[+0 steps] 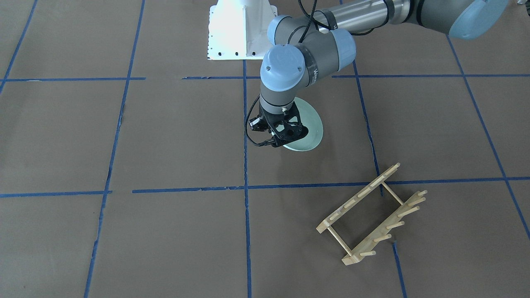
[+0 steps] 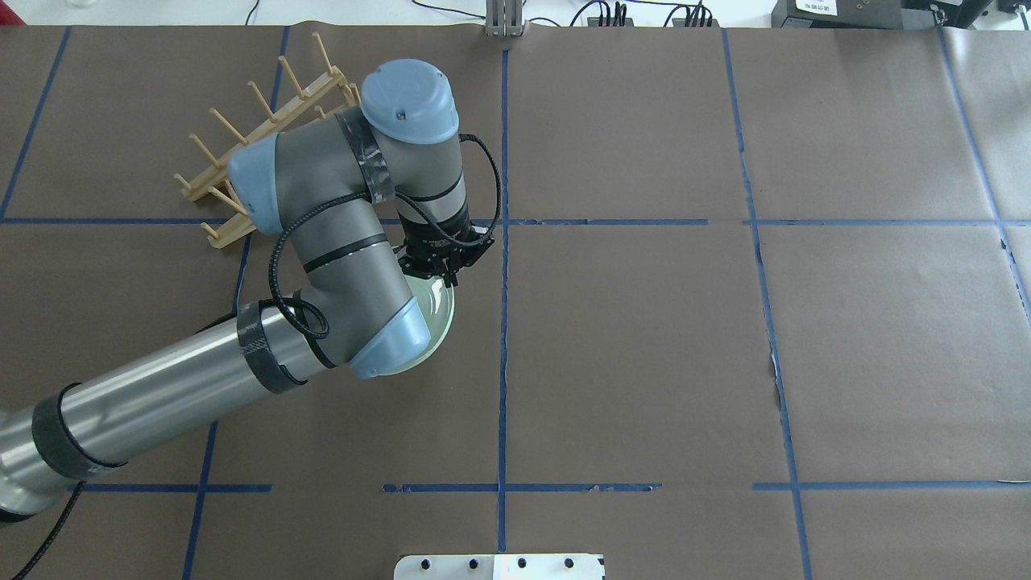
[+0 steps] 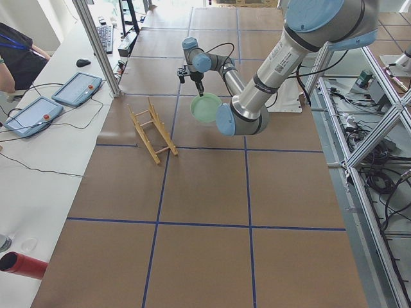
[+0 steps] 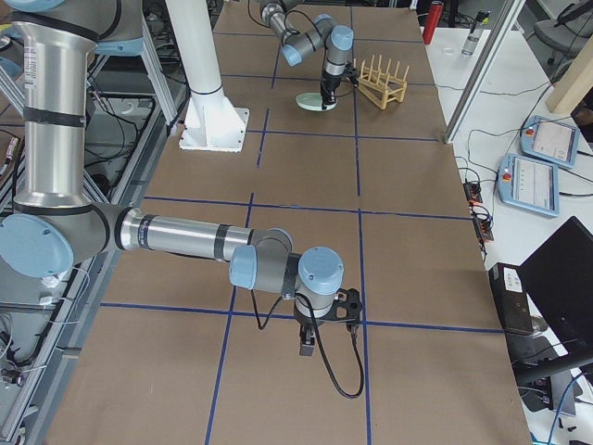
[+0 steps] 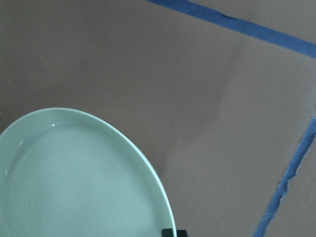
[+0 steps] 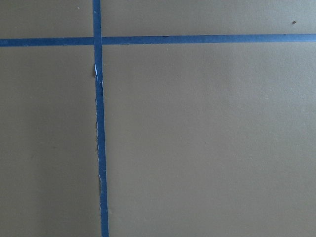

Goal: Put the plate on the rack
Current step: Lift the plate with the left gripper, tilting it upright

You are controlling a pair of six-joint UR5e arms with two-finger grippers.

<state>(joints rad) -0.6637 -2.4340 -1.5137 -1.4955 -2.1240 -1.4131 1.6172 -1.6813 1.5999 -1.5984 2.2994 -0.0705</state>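
Note:
The pale mint-green plate (image 1: 311, 123) is tilted, with its rim between the fingers of my left gripper (image 1: 291, 136), which is shut on it. In the overhead view the plate (image 2: 436, 319) is mostly hidden under my left arm, with the gripper (image 2: 444, 275) at its far edge. The left wrist view shows the plate (image 5: 74, 182) and two dark fingertips (image 5: 170, 232) at its rim. The wooden rack (image 1: 372, 215) stands on the table apart from the plate, partly behind my arm in the overhead view (image 2: 278, 118). My right gripper (image 4: 326, 323) shows only in the exterior right view; I cannot tell its state.
Brown paper with a blue tape grid (image 1: 244, 188) covers the table. The white robot base (image 1: 240, 29) stands at the robot's edge. Tablets (image 3: 77, 88) and cables lie on the side bench beyond the rack. The right wrist view shows only paper and tape (image 6: 98, 123).

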